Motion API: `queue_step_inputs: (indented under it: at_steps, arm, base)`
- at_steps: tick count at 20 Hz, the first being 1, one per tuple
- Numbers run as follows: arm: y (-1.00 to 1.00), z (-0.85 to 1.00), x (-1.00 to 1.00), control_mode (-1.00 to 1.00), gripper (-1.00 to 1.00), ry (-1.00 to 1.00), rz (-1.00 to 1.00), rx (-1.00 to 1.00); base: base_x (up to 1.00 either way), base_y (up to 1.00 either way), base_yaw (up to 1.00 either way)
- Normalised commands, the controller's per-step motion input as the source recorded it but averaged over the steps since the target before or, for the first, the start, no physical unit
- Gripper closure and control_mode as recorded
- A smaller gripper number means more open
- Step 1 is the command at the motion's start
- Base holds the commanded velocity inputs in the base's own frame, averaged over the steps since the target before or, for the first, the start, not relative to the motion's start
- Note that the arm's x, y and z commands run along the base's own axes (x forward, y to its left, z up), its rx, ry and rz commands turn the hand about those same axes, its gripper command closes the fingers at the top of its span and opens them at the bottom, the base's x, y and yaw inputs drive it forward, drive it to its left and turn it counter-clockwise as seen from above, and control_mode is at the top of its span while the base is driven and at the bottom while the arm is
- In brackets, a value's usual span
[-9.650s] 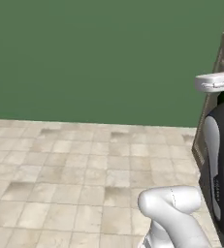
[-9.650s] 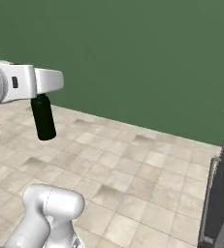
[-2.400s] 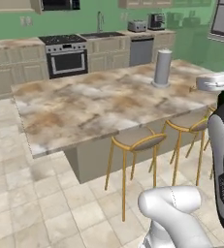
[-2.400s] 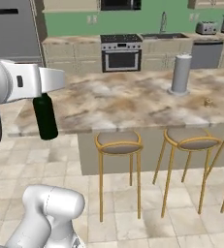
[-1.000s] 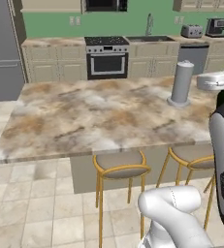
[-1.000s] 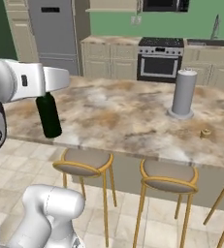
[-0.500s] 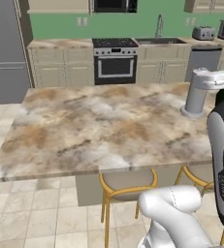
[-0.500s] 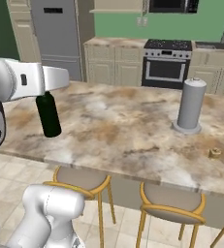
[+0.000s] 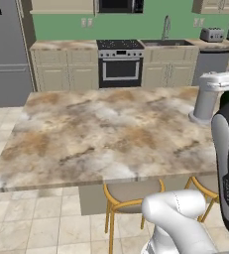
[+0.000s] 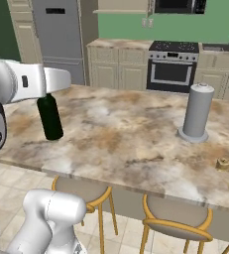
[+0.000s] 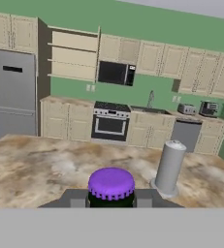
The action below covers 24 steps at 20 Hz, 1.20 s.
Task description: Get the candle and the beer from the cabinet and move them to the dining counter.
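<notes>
Marbled dining counter [image 10: 136, 134] in front of robot, beer in hand, not yet set down.
Grey cylinder [image 10: 197, 113] stood on the stone top; small tan-gold candle [image 10: 222, 163] already sat near the counter's front edge, so that half looked done. Gripper [image 11: 111, 199] was clamped on the neck of the beer [image 10: 50, 117], purple cap between the fingers, bottle hanging over the counter's near-left part. Left: lower and release it.

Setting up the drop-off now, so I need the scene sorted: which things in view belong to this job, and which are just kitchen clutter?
Job items:
- beer, held in the gripper, purple cap up
- candle, already sitting on the stone top
- dining counter, the island ahead

Just lying about:
- grey cylinder standing on the island
- stools under its edge
- stove, fridge, toaster
</notes>
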Motion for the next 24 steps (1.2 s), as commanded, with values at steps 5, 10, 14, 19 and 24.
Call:
queue_step_inputs:
  at_steps: [5,10,14,19,24]
  arm:
    - [0.0,0.0,0.11,-1.0,1.0,0.01,0.0,0.0]
    - [0.01,-0.19,0.87,-1.0,1.0,0.07,0.02,0.0]
    - [0.07,-0.43,1.0,-1.0,1.0,0.06,0.12,0.0]
    - [0.0,-0.47,0.94,-1.0,1.0,0.15,0.2,0.0]
    - [0.0,-0.34,0.66,-1.0,1.0,0.33,0.2,0.0]
  base:
    - [0.21,0.0,0.0]
    - [0.0,0.0,0.0]
    - [0.0,0.0,0.0]
    - [0.0,0.0,0.0]
    - [0.0,0.0,0.0]
